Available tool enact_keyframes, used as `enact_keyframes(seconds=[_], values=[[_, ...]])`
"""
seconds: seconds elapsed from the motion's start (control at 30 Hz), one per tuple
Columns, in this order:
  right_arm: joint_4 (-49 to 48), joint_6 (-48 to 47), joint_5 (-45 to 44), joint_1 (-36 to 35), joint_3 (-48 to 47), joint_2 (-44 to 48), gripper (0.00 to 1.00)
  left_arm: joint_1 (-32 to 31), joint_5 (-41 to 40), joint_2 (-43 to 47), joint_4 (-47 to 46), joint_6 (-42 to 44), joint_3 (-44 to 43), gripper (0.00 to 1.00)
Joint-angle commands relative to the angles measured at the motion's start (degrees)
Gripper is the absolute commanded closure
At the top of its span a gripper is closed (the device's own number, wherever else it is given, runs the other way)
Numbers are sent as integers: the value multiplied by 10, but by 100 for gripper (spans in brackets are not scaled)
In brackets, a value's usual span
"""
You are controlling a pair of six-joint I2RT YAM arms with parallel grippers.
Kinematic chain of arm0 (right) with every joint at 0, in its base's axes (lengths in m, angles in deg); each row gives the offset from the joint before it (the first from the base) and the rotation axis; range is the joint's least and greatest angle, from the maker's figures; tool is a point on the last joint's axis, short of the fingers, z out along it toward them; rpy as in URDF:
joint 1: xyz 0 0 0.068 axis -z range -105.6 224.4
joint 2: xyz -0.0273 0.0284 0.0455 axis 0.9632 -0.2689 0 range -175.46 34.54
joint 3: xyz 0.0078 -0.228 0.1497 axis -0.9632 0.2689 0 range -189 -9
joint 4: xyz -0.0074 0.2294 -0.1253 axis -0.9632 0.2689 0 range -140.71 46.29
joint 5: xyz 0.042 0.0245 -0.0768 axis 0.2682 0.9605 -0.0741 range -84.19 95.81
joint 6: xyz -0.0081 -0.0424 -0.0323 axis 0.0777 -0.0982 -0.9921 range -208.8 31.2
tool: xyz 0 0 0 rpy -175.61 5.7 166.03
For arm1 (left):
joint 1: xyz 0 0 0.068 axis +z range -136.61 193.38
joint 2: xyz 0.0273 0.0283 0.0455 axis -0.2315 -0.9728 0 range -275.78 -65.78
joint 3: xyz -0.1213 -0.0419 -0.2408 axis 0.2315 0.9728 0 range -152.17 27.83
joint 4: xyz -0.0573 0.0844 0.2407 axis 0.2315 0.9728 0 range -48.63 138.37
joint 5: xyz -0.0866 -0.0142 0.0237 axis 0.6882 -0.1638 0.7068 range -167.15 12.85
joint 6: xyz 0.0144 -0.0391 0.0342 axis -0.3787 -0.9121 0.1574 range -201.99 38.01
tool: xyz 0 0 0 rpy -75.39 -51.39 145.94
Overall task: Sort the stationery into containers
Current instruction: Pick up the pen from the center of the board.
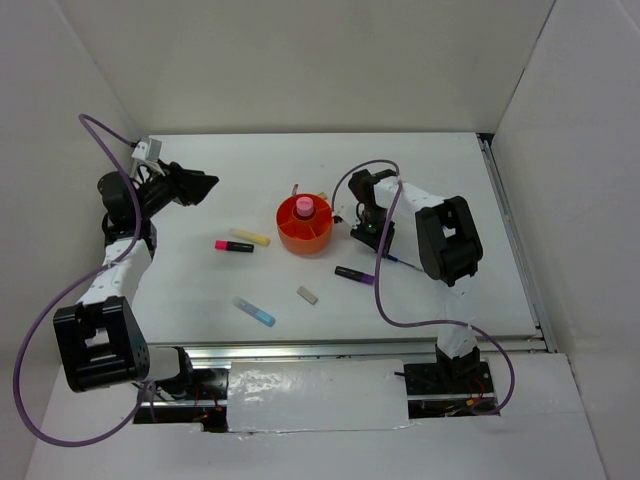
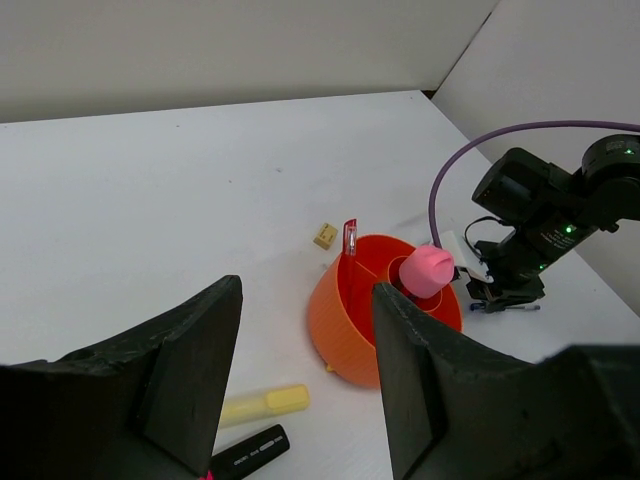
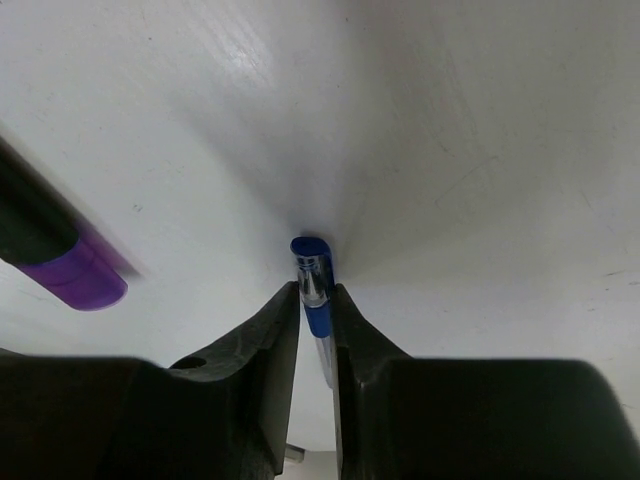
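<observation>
The orange container [image 1: 290,234] stands mid-table with a pink cylinder [image 1: 305,207] in its central cup and a red pen [image 1: 296,190] upright in a compartment. My right gripper [image 3: 317,295] is down at the table, slightly open around the thin blue pen [image 3: 316,272], which lies on the surface. A purple-black marker [image 3: 70,270] lies just to its left. My left gripper [image 2: 305,380] hovers open at the far left, holding nothing. On the table lie a yellow marker [image 1: 250,237], a pink-black marker [image 1: 234,246], a light blue marker [image 1: 254,311] and an eraser [image 1: 307,295].
A small tan block [image 2: 325,236] lies behind the container [image 2: 350,320]. White walls close in the table on the left, back and right. A purple cable loops from the right arm [image 1: 445,235] over the table's front right.
</observation>
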State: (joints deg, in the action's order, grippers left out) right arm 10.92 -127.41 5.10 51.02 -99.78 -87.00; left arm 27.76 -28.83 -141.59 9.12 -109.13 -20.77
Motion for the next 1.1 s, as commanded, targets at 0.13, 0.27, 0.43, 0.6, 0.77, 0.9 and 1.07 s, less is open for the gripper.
enact_keyframes(seconds=[0.13, 0.27, 0.43, 0.6, 0.77, 0.9, 1.07], values=[[11, 6, -38, 0, 1, -18, 75, 5, 12, 29, -5, 9, 1, 34], [10, 9, -33, 3, 17, -12, 65, 6, 12, 36, -2, 9, 1, 34], [5, 19, -15, 17, 29, -6, 62, 6, 12, 38, 0, 11, 0, 33], [-7, 20, 0, 27, 40, 7, 62, 5, 13, 36, 0, 7, -4, 34], [-14, 19, 19, 32, 44, 18, 60, 5, 14, 37, -2, 7, -4, 34], [-19, 20, 19, 32, 41, 20, 60, 7, 13, 36, -1, 6, -4, 34], [-23, 22, 18, 32, 41, 13, 61, 7, 12, 37, 5, 10, -7, 34]])
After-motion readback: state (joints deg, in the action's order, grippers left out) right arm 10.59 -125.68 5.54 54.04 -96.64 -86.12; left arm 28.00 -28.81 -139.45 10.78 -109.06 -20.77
